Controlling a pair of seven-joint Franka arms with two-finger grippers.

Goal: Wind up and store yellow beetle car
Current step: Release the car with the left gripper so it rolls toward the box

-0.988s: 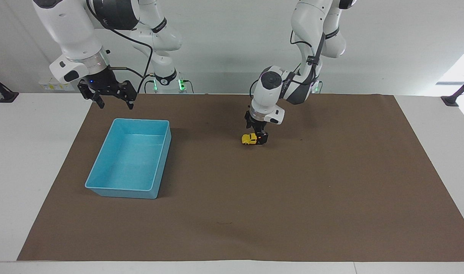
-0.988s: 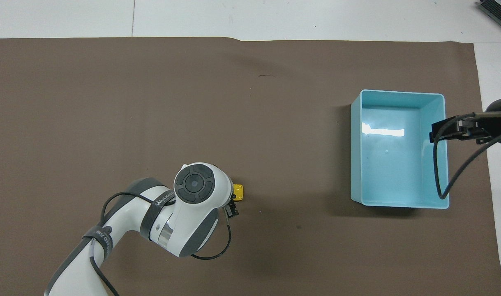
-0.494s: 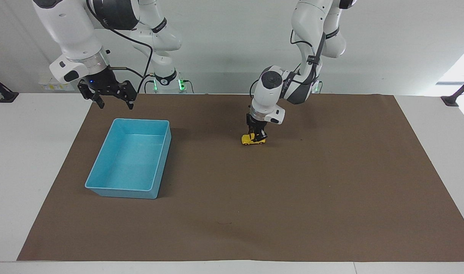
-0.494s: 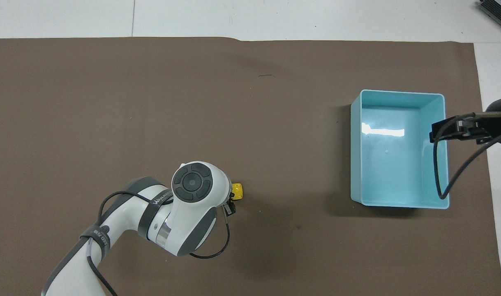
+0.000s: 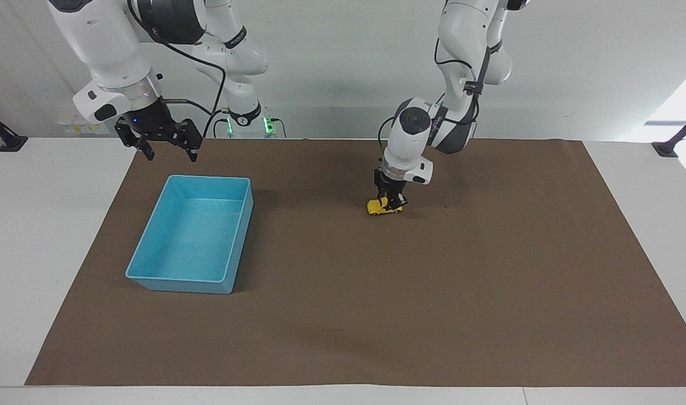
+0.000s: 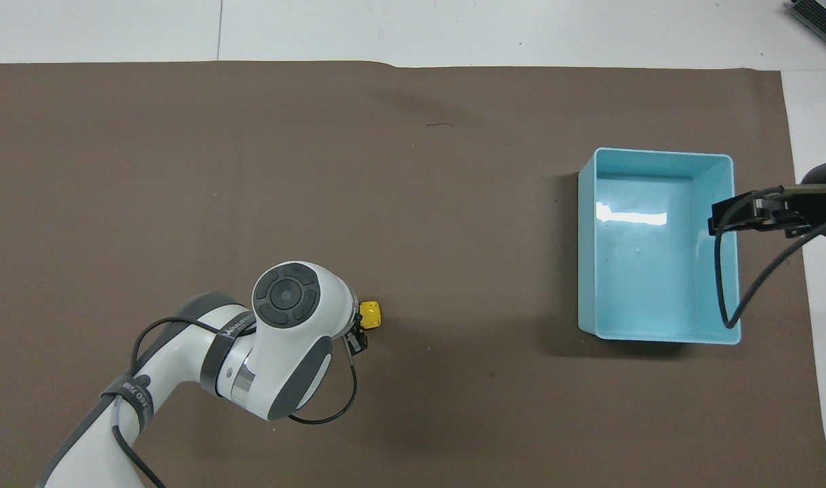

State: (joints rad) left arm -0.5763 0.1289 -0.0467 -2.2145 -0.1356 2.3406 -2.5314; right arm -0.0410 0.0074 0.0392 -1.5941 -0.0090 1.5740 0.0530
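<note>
Your left gripper (image 5: 391, 201) is down at the mat (image 5: 489, 270), jaws clamped narrow on the yellow beetle car (image 5: 383, 207). Car sits on the mat w/ its wheels down, roughly mid-table, well apart from the light blue bin (image 5: 151, 247). From overhead the left arm's wrist covers most of the car; only a yellow end (image 6: 370, 315) shows.

Your right gripper (image 5: 164, 147) waits up in the air over the mat edge just by the bin's robot-side rim, jaws wide, nothing in them. Bin is at the right arm's end of the table.
</note>
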